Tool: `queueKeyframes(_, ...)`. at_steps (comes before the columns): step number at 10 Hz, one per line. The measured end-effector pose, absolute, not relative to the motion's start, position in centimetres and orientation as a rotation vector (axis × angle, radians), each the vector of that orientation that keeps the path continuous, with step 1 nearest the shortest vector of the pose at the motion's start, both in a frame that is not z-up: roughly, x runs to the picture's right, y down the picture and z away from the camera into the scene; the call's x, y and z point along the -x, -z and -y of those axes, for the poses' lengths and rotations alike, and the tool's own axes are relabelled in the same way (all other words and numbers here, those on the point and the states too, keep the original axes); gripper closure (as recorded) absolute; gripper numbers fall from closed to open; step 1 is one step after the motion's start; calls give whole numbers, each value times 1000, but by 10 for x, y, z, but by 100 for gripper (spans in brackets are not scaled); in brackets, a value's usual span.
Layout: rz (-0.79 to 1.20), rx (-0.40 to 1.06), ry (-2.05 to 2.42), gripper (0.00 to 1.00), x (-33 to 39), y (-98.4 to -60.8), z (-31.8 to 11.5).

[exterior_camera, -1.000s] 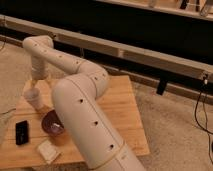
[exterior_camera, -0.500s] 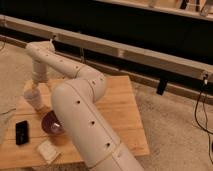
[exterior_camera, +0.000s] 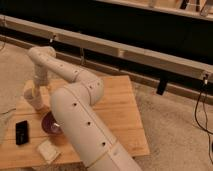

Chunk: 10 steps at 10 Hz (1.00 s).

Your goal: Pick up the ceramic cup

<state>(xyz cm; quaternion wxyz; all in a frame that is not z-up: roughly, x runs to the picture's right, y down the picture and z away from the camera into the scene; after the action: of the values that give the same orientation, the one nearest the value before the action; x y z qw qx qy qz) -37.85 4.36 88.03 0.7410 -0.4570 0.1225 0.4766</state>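
Observation:
The ceramic cup is small, white and handleless. It stands upright on the left part of the wooden table. My gripper hangs from the wrist straight down onto the cup, at its rim, and hides part of the cup's top. The cup's base still looks to be resting on the table. My white arm reaches from the lower middle up and over to the left.
A wide dark purple bowl sits just right of and in front of the cup, partly behind my arm. A black flat object and a pale sponge-like block lie near the table's front left. A railing and cables run behind.
The wrist and gripper have come down a little onto the cup since a second ago. The cup, bowl and other objects have not moved.

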Motion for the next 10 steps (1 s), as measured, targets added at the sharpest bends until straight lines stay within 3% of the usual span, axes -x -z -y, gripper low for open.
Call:
queueKeyframes(2, -293, 988, -1035, 92, 374, -886, -46)
queueKeyframes(3, -295, 997, -1036, 99, 375, -884, -46)
queueKeyframes(10, -281, 968, -1053, 100, 359, -838, 0)
